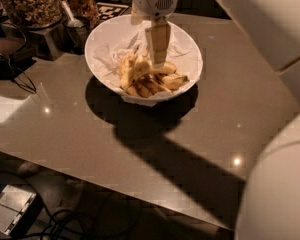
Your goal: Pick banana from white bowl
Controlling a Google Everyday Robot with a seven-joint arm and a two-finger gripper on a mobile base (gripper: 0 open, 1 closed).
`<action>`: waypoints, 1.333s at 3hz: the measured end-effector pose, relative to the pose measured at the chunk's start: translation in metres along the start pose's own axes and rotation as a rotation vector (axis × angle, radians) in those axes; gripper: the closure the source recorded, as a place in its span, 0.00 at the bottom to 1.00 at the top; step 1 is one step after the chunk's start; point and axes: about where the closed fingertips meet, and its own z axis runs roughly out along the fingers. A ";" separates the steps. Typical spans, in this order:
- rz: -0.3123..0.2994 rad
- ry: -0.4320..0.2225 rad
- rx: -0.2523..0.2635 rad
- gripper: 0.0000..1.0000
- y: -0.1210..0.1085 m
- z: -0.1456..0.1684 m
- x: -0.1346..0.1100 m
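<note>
The white bowl (106,38) stands on the grey table at the upper middle, lined with crumpled white paper. Several bananas lie in its near half. The plump yellow banana (128,70) lies at the left of the pile, curved, beside slimmer brown-streaked ones (157,84). My gripper (158,63) hangs down at a slight tilt from its white wrist over the bowl's middle. In the picture its tip overlaps the top of the banana pile, just right of the plump banana. I cannot tell whether it touches a banana.
Glass jars of nuts (27,4) and a metal cup with a scoop (75,28) stand behind the bowl at the left. Cables (12,79) lie at the left edge. My white arm (280,194) fills the right side. A box (12,209) lies on the floor.
</note>
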 end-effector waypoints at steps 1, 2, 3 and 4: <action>-0.001 -0.015 -0.040 0.34 -0.006 0.025 0.002; 0.001 -0.027 -0.076 0.38 -0.007 0.046 0.003; -0.006 -0.031 -0.106 0.43 -0.006 0.063 0.003; -0.019 -0.035 -0.140 0.46 -0.002 0.080 0.000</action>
